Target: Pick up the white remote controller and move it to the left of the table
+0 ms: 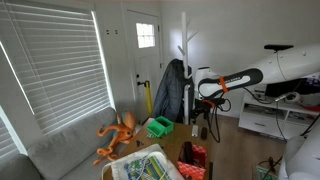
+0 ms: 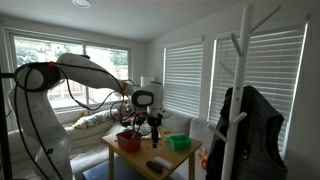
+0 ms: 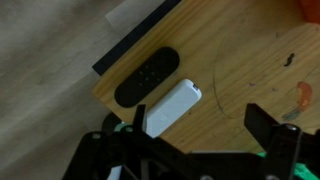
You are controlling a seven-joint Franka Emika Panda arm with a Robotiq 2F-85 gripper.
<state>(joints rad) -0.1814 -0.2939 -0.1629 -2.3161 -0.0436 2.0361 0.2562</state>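
Tabletop (image 3: 240, 70) beneath downward-pointing, splayed tool (image 3: 190, 128)

- The arm (image 2: 85, 66) is made of smooth, rounded white segments with black joint bands.
- An orange accent (image 1: 222, 90) sits near the wrist.
- Thin black cables (image 2: 95, 100) run along it.
- The gripper (image 3: 200, 125) is matte black with blocky fingers (image 3: 265, 120).

Smooth white remote (image 3: 171, 106), wooden table (image 3: 240, 75)

The remote controller (image 3: 172, 105) is white, another remote (image 3: 147, 76) black, the table (image 3: 240, 60) brown.
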